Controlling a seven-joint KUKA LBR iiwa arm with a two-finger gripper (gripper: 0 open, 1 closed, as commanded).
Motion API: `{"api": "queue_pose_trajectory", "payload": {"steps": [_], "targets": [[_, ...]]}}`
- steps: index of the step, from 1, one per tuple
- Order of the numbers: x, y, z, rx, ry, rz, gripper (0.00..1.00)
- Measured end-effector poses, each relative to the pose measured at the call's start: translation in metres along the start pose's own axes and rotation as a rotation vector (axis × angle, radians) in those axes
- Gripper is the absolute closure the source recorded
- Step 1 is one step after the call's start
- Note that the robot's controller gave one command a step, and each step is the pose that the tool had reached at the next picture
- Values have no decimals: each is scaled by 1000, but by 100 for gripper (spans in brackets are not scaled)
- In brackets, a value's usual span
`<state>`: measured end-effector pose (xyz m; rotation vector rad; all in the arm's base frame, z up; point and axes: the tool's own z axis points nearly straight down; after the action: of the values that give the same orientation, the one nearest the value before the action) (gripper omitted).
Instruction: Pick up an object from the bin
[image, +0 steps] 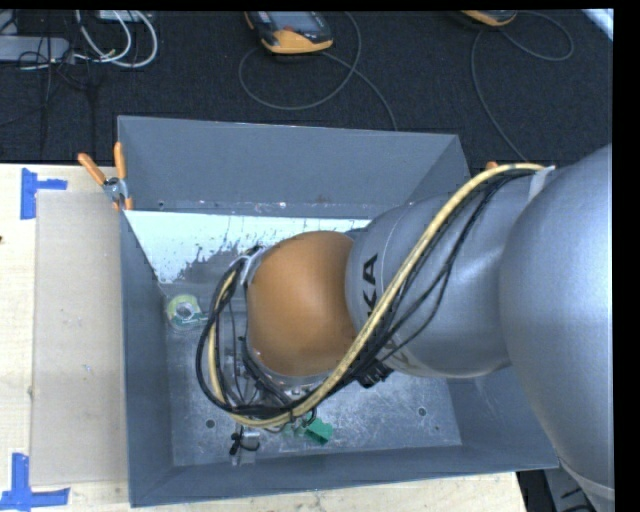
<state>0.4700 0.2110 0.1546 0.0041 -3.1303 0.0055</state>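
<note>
- Gripper (262, 408) sits low in the bin, tucked under the round orange cover (300, 305) on the wrist. I cannot tell if it is open or shut, or if it has hold of anything.
- Nothing looks picked up yet. I think the job is at its grab step: the arm is down, but lifting 1 thing up and out is left to do.
- Nearest thing is a small green piece (318, 431), just below the orange cover, on the bin floor. It looks like hard plastic, bright and blocky with sharp corners. It may be the thing to pick, but I cannot be sure.
- 1 tiny dark bit (239, 441) shows below the orange cover, a little to its left. It is too small to tell what it is.
- 1 pale ring (183, 310) lies left of the orange cover, well apart from it. It looks see-through, a bit green, and round like a little cap.
- Orange cover is smooth and domed like an egg, with a soft shine.
- Black and yellow cables (208, 355) loop round the left and lower side of the orange cover. They look bendy and rubbery.
- Grey arm (470, 320) runs off to the right of the orange cover. It is fat, round and smooth.
- Bin (290, 165) all round the orange cover is grey metal with slanted walls and a scratched, speckled floor.
</note>
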Motion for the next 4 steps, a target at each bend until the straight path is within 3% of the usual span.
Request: {"api": "queue_pose_trajectory", "payload": {"steps": [1,2,3,4], "targets": [[-2,-1,-4,-2,-7,5,0],[-24,-71,73,0,-2,-69,0],[-11,-85,41,0,1,-209,0],[-13,-113,41,0,-2,-174,0]]}}
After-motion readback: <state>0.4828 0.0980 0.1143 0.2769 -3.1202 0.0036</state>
